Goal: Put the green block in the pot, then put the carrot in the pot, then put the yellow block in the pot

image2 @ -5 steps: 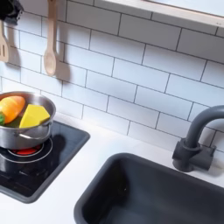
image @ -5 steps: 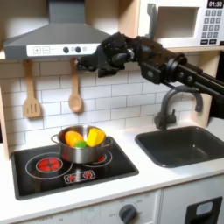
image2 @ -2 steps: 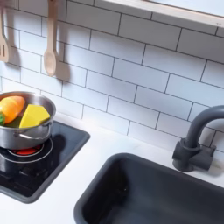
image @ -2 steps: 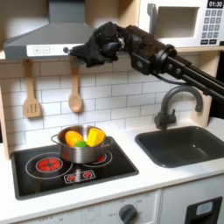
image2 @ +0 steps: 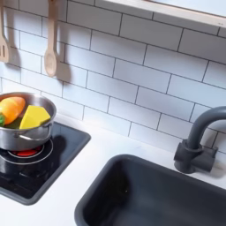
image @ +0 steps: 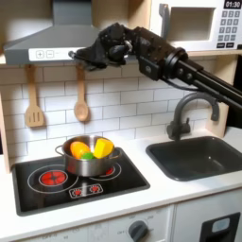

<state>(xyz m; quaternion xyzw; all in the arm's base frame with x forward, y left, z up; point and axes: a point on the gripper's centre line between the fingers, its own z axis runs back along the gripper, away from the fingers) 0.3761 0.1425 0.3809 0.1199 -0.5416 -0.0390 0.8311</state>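
While the tool hangs high with nothing visibly gripped, jaw state unclear, the pot sits directly below it, holding the carrot, yellow block and green block.

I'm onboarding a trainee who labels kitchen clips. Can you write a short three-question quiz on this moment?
1. True or false: the yellow block lies inside the pot.
2. In the first exterior view, where is the end effector? A) down in the sink B) raised in front of the range hood, above the pot C) touching the faucet
3. Fill in: in the second exterior view, the orange thing beside the yellow block in the pot is the ____.

Key
1. True.
2. B; its jaw state is unclear.
3. carrot.
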